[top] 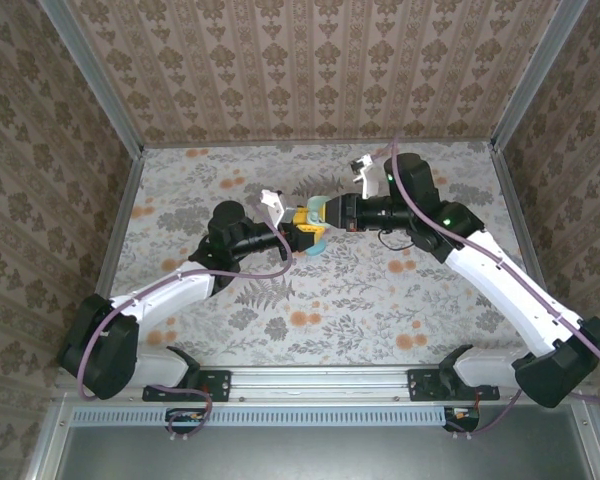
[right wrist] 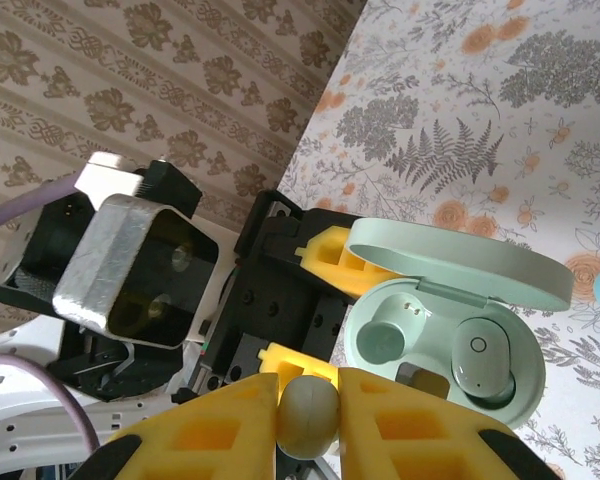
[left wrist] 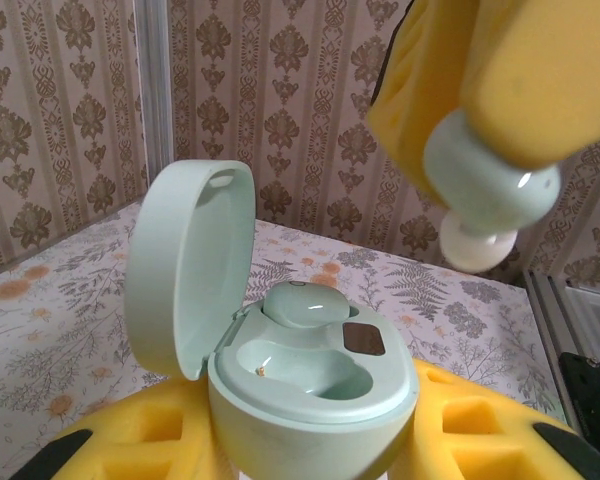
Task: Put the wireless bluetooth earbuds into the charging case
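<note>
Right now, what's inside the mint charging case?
One mint earbud sits in one well of the charging case; the other well is empty. The second earbud is outside, held in the right gripper. The seated bud covers its well's floor.

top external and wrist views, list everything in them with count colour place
charging case: one, mint, lid open, in the left end effector
seated earbud: one, mint, inside the case
held earbud: one, mint, in the right end effector near the case
floral mat: one, pale with orange flowers, beneath everything
walls: three, brown patterned, around the mat
left end effector: one, yellow-padded, shut on the case
right end effector: one, yellow-padded, shut on the earbud
</note>
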Available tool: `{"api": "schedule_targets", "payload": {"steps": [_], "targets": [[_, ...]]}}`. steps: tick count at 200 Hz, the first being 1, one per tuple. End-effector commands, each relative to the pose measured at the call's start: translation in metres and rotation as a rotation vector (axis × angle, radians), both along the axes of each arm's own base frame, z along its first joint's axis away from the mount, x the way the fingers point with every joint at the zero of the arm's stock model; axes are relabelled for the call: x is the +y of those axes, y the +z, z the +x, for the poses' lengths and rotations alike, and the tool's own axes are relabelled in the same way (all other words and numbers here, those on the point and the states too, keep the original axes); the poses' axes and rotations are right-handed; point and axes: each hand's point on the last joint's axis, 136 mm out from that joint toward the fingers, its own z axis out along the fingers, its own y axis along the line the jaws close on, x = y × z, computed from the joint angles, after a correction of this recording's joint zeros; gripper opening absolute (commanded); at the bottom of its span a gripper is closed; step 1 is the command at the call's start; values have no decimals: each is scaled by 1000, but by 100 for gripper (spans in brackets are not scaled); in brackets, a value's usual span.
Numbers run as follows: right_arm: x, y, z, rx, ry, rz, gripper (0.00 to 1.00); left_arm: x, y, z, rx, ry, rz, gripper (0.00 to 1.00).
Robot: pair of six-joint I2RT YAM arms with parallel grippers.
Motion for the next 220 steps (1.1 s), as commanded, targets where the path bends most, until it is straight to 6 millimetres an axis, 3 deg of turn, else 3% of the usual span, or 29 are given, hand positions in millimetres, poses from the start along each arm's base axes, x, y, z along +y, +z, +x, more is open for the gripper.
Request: {"api": "schedule_targets", "payload": {"steps": [1, 96, 158, 183, 220], "targets": [[4, 17, 6, -52, -14, 20, 22, -2, 31, -6, -63, -30, -60, 25], [19, 5, 17, -37, -13, 22, 22, -1, 37, -8, -72, -33, -67, 25], [14, -13, 24, -19, -58, -51, 23, 1, 43, -9, -84, -28, -79, 25], [12, -15, 23, -21, -61, -79, 28, 2, 45, -9, -88, -22, -85, 25], [8, -4, 18, -46, -62, -74, 35, 4, 46, -8, -93, -10, -86, 25]]}}
